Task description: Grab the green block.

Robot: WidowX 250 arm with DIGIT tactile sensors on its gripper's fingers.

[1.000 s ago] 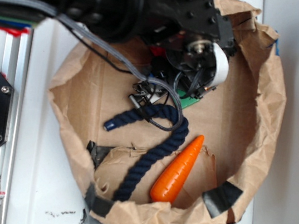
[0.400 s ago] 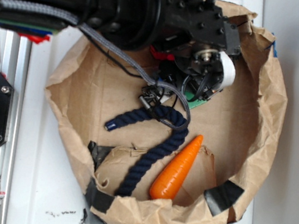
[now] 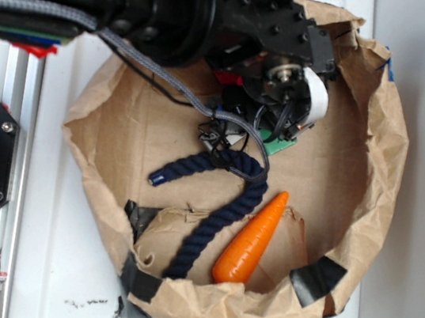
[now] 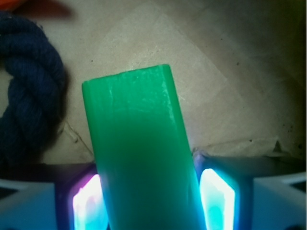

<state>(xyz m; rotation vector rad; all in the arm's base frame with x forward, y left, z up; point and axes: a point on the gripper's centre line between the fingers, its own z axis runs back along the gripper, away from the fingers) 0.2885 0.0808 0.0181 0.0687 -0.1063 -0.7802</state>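
Holding item one, the green block (image 4: pixel 139 158): it stands between the two lit pads (image 4: pixel 87 206) of our gripper (image 4: pixel 148 211), jaws drawn in against its long sides, most of its length jutting forward over the paper liner (image 4: pixel 240 72). We judge the grasp made; the step now is to keep the squeeze steady and lift straight, avoiding twist. Item two, the navy rope (image 4: pixel 29 105), lies just left, so we keep clear of it. Farthest, the orange carrot (image 3: pixel 252 241), well apart.
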